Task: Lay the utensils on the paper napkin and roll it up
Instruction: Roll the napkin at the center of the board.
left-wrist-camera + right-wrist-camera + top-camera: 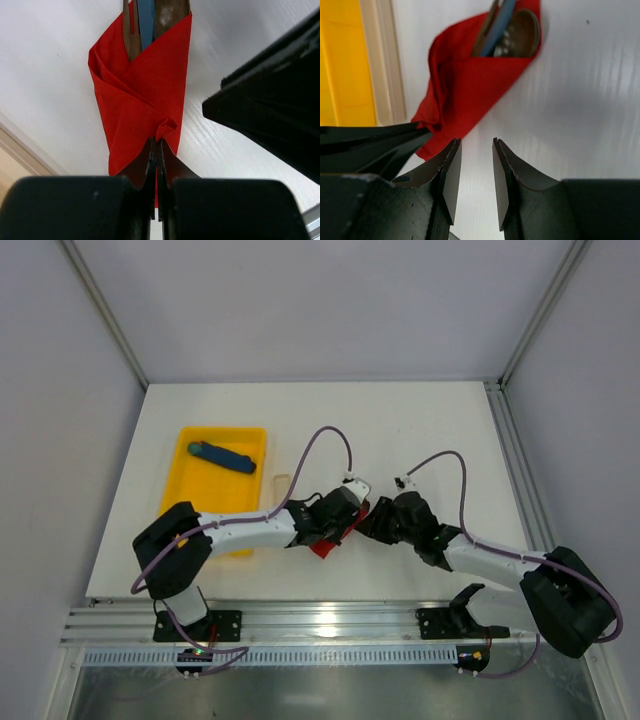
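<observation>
Paper napkin [145, 100] lies folded around the utensils [170, 17], its near corner clamped between the shut fingers of the left gripper [156, 146], likely to stop the wrap springing open. Just behind it, the right gripper [476, 146] holds its 2 fingers slightly apart, empty

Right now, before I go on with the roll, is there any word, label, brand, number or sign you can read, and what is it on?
No text can be read in any view.
paper napkin: plain red, no print.
utensils: no marking shows on the ends that stick out.
yellow tray: no label shows.
blue stick in the tray: too small to tell whether it bears writing.
</observation>
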Tool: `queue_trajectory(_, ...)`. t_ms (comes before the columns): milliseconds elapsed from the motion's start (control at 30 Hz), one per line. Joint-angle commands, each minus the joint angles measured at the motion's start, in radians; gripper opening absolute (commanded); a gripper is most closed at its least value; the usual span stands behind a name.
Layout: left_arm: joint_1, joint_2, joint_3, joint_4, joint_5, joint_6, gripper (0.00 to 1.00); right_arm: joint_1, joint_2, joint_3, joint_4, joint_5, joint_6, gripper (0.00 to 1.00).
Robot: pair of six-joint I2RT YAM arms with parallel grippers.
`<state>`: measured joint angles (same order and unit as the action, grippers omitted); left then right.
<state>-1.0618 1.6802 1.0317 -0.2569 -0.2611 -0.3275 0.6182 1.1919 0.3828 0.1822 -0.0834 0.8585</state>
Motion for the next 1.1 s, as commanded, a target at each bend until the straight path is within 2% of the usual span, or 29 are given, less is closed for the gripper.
queue_trajectory(0, -0.001, -0.050, 0.004, 0.053, 0.013, -0.022, 0.00, 0.049, -0.041, -0.045, 0.022, 0.149, 0.123, 0.38)
queue_trajectory(200, -0.001, -0.062, -0.027, 0.080, 0.045, -0.031, 0.00, 0.121, 0.043, -0.045, 0.102, 0.261, 0.180, 0.38)
queue_trajectory(600, -0.001, -0.086, -0.105, 0.162, 0.160, -0.044, 0.00, 0.126, 0.265, -0.076, 0.450, 0.243, 0.241, 0.33)
queue_trajectory(1067, -0.001, -0.085, -0.173, 0.252, 0.255, -0.081, 0.00, 0.129, 0.276, -0.102, 0.471, 0.255, 0.235, 0.29)
